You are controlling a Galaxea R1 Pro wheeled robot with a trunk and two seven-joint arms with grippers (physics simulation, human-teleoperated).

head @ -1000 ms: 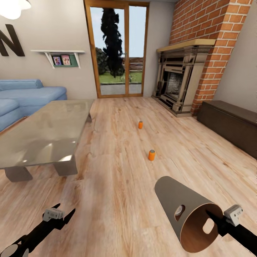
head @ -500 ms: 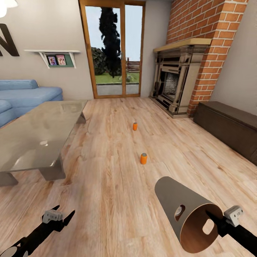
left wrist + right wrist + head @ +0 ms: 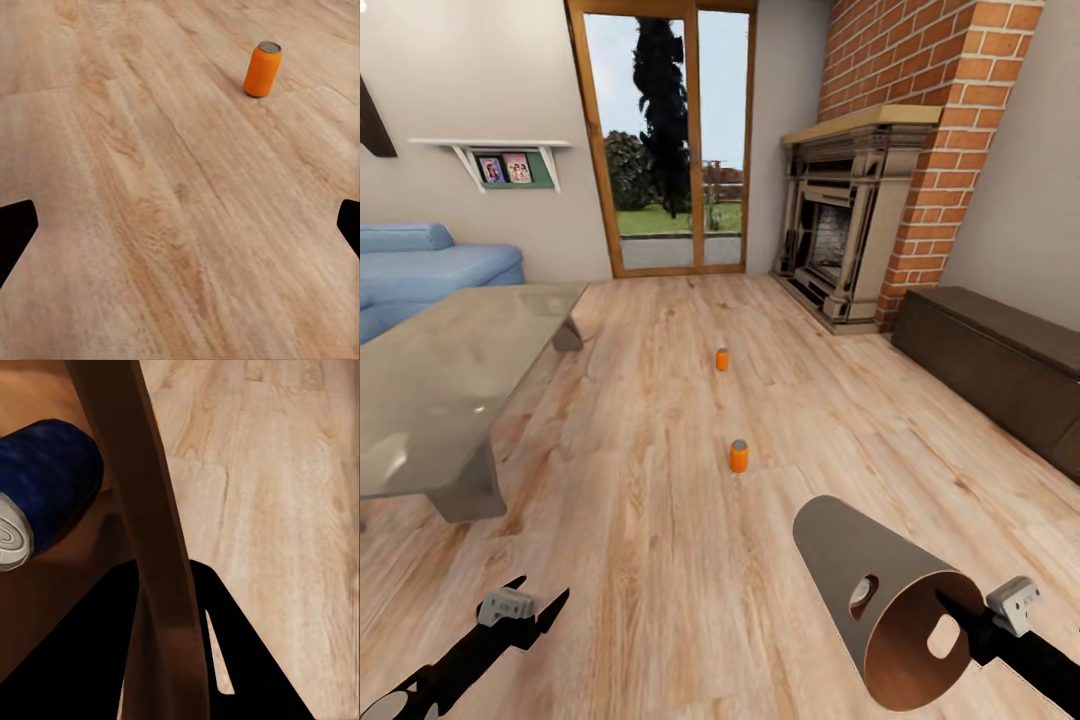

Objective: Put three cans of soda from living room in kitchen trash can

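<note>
The right gripper (image 3: 970,625) holds the trash can (image 3: 885,590) by its rim, fingers pinched on the wall, one inside and one outside as the right wrist view shows. The bin is tipped on its side, mouth toward the robot, above the wood floor (image 3: 660,560). Inside it lies one dark blue soda can (image 3: 41,491), on its side against the brown inner wall. The left gripper (image 3: 525,605) hangs low with its fingers spread wide and nothing between them.

Count: three soda cans. One blue is in the bin; two orange stand upright on the floor ahead, the nearer orange can (image 3: 738,456) and the farther orange can (image 3: 722,358), well apart from each other and clear of the glass tabletop (image 3: 440,390). One bin, one brick fireplace (image 3: 840,235), one blue sofa (image 3: 420,265).

Risks, as I judge them: with the bin tilted this far, a jolt or a further dip of the mouth could let the blue can roll out. The rim pinch is narrow, so the bin might swing or slip. A clumsy left-hand reach could knock the nearer orange can over and send it rolling.
</note>
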